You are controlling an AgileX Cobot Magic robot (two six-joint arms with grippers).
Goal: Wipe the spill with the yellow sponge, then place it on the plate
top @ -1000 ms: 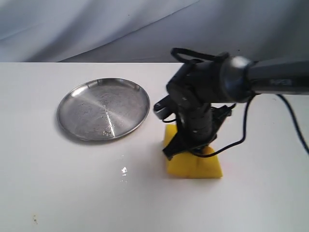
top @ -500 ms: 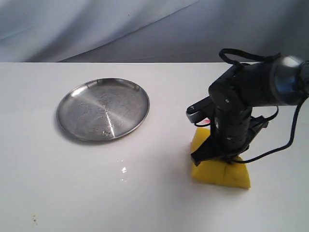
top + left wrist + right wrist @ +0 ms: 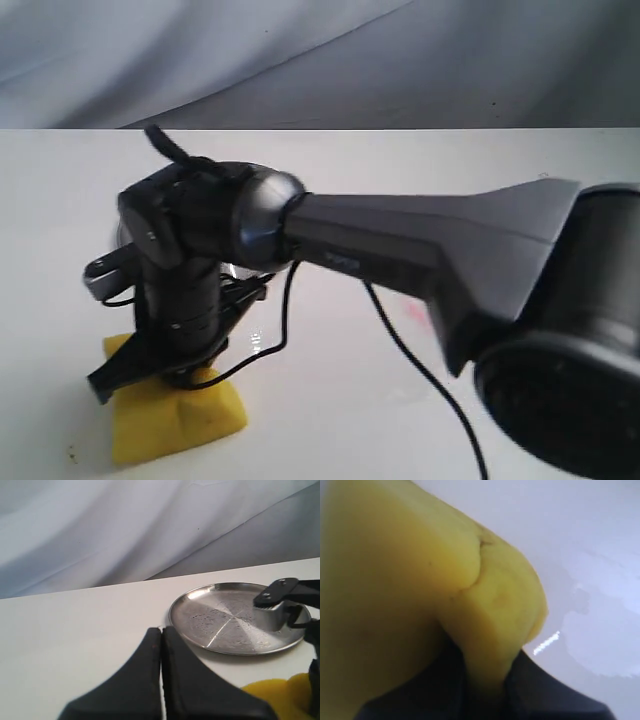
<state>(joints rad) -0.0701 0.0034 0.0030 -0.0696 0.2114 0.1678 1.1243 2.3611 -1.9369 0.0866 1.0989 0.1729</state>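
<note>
My right gripper (image 3: 165, 378) has reached across to the near left of the table. It is shut on the yellow sponge (image 3: 178, 418), which it presses down on the table in front of the plate. In the right wrist view the sponge (image 3: 420, 580) bulges between the dark fingers (image 3: 540, 685). The arm hides most of the silver plate in the exterior view, but most of it shows in the left wrist view (image 3: 220, 625). No amber puddle shows. A small wet glint (image 3: 257, 343) sits right of the sponge. My left gripper (image 3: 161, 635) is shut and empty.
Pale wet smears (image 3: 605, 640) lie on the white table beside the sponge. The right arm's thick dark link (image 3: 420, 250) and cable (image 3: 400, 350) span the middle of the table. A faint pink mark (image 3: 415, 312) shows under the arm. A grey cloth backdrop (image 3: 300, 60) hangs behind.
The right arm has swept the sponge from the right side of the table leftward past the wet spot. It now stands at the near left and covers the plate.
</note>
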